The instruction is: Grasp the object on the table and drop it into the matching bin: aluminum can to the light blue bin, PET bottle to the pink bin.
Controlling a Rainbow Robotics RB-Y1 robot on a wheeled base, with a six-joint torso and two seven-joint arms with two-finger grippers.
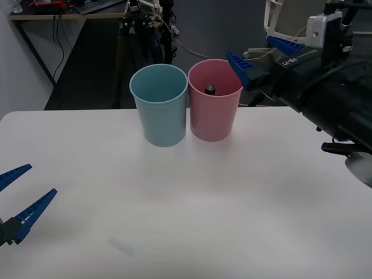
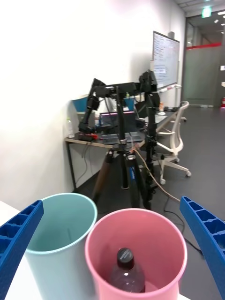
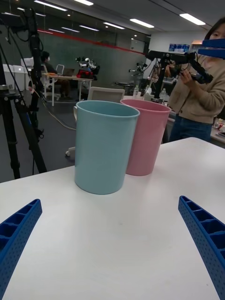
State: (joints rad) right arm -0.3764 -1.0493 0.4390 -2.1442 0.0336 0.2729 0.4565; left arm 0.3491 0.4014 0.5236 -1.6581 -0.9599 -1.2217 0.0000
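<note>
bins: 2, light blue bin (image 1: 160, 104) touching pink bin (image 1: 214, 107) on surface (image 1: 186, 203) | PET bottle (image 2: 125, 272): 1, upright inside pink bin | right pincer (image 1: 263, 55): spread wide, empty, above pink bin's rim | left pincer (image 1: 20, 195): spread wide, low, well away from pink bin

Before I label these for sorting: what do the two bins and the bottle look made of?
The pink bin and light blue bin look like smooth matte plastic, with thin, even rims. The PET bottle inside the pink bin seems clear plastic with a dark cap.
</note>
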